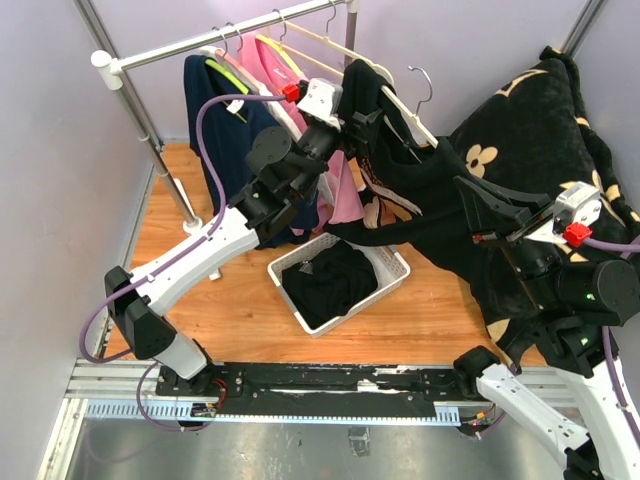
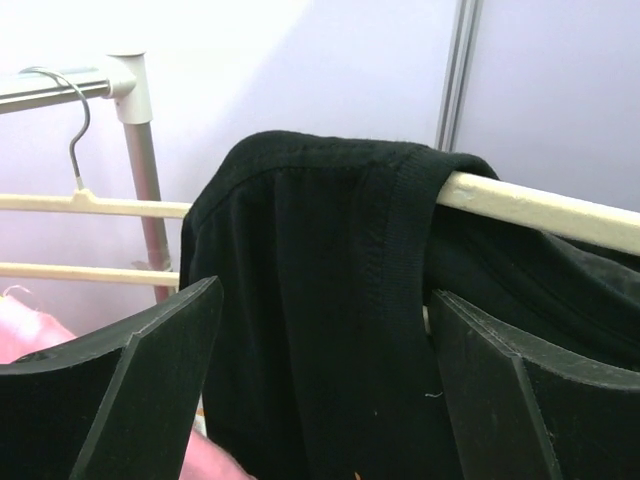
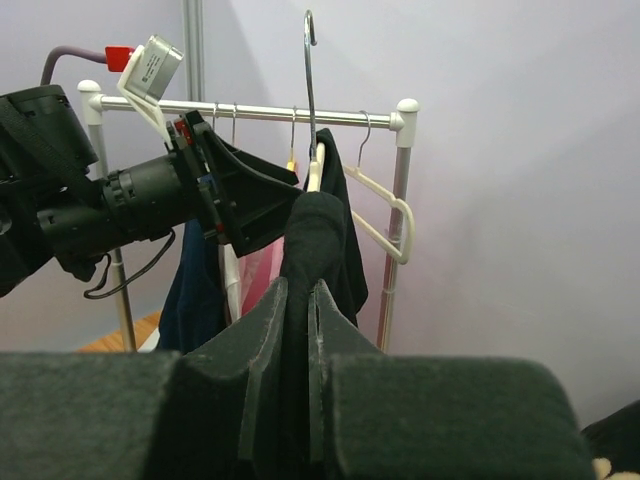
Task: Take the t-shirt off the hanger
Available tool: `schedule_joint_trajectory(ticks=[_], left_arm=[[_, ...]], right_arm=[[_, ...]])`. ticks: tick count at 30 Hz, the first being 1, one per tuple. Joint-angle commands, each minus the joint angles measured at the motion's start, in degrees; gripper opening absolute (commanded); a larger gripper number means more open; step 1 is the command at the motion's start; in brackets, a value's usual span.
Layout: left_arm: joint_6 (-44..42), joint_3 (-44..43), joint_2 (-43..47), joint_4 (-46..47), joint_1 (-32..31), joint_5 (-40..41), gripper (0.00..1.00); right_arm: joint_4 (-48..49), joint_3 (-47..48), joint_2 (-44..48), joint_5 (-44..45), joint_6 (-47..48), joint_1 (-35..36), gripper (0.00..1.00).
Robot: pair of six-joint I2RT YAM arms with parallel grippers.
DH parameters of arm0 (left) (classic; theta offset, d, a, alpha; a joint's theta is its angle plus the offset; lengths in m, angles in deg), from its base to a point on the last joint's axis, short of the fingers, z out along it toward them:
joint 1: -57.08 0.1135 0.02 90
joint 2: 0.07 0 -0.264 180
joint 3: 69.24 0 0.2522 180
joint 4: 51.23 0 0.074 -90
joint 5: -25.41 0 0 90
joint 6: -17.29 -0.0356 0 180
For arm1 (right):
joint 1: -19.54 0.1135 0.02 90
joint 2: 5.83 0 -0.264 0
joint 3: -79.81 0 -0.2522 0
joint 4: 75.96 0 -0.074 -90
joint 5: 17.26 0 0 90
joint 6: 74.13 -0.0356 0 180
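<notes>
Left jaws: held wide apart. The left gripper (image 2: 320, 335) is set at the black t-shirt (image 2: 320, 260), with one finger on each side of the hanging cloth. Whether the fingers touch the cloth cannot be told.
Right jaws: pressed together on a fold of the t-shirt, which is pinched between the fingers of the right gripper (image 3: 298, 300).
T-shirt: draped over both arms of a cream wooden hanger (image 2: 540, 212), off the clothes rail (image 1: 220, 38). It is held to the right of the rail's end and lower than it. The collar and shoulders are bunched over the hanger arms, and the body is stretched down and away from the rail towards the right gripper.
Hanger: lifted clear of the rail, with its metal hook (image 3: 309, 90) pointing up and hooked on nothing.
On the rail: a navy garment (image 1: 205, 110), pink garments (image 1: 270, 60) and bare cream hangers (image 1: 320, 40) are hung.
Below the rail: a white basket (image 1: 290, 265) is set on the wooden table (image 1: 240, 310), with a dark garment (image 1: 330, 285) lying inside it.
Far right of the rail: a black cloth with pale flower shapes (image 1: 540, 130) is heaped against the wall.
</notes>
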Motion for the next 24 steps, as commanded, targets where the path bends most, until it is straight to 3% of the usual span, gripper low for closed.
schedule_joint_trajectory(ticks=[1, 3, 6, 8, 12, 18, 24], left_arm=[[0.0, -3.3, -1.1, 1.0, 0.9, -1.4, 0.84], [0.5, -3.6, -1.4, 1.2, 1.3, -2.3, 0.67], [0.8, -3.2, -1.0, 1.7, 1.5, -4.1, 0.25], [0.6, -2.0, -0.2, 2.5, 1.5, -7.0, 0.04], [-0.5, 0.2, 2.2, 2.8, 1.5, -16.0, 0.01], [3.1, 2.2, 5.0, 2.2, 1.4, -36.5, 0.00], [3.8, 0.9, 3.8, -2.2, -1.9, -44.0, 0.01]], right_arm=[[3.2, 0.1, 1.4, -1.0, -1.1, 1.1, 0.01], [2.8, -0.2, 1.5, -0.8, -1.1, 1.1, 0.01], [2.5, -0.4, 1.3, 0.0, -1.0, 1.1, 0.01], [2.5, -0.7, 1.2, 0.5, -0.9, 1.1, 0.01], [3.1, -1.6, 0.6, 1.4, -0.7, 1.1, 0.01], [8.4, -5.2, -0.7, 3.3, -1.2, 1.1, 0.01], [13.4, -8.3, -2.1, 4.4, -2.6, 1.1, 0.01]])
